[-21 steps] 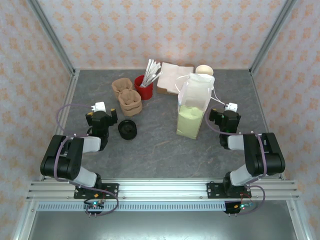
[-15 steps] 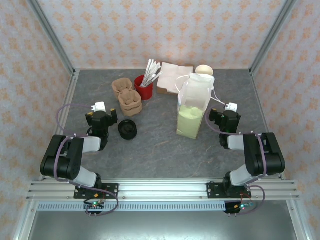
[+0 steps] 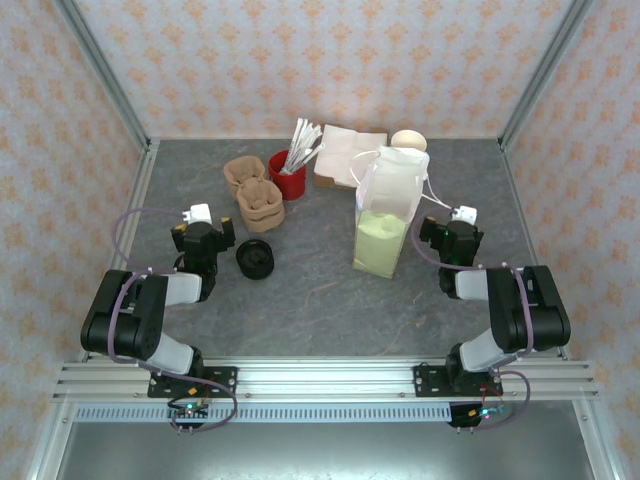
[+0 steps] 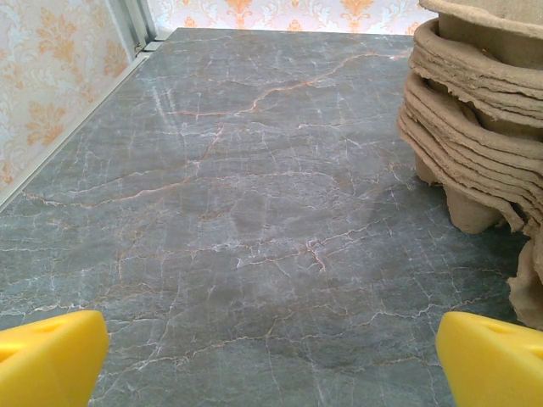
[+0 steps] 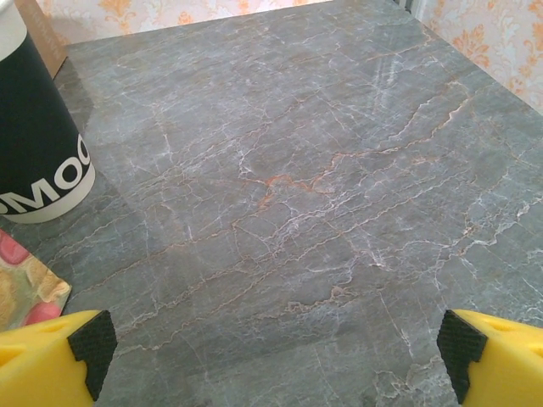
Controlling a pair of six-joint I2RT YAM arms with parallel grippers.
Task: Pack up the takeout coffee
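The takeout coffee is out of view. A stack of cream-rimmed dark cups (image 3: pixel 408 140) stands behind a white handled bag (image 3: pixel 388 205); the same dark cup stack (image 5: pixel 38 127) rises at the left of the right wrist view. A small stack of black lids (image 3: pixel 255 258) lies just right of my left gripper (image 3: pixel 203 232). My left gripper (image 4: pixel 271 365) is open over bare stone. My right gripper (image 3: pixel 450 232) sits just right of the bag, and in its own view the right gripper (image 5: pixel 271 360) is open with nothing between its yellow fingers (image 5: pixel 51 356).
Brown pulp cup carriers (image 3: pixel 255 195) are stacked at the back left, and the carrier stack (image 4: pixel 475 110) is close on the left gripper's right. A red cup of white sticks (image 3: pixel 287 175) and napkins (image 3: pixel 340 155) stand at the back. Patterned walls enclose the grey table (image 3: pixel 320 290).
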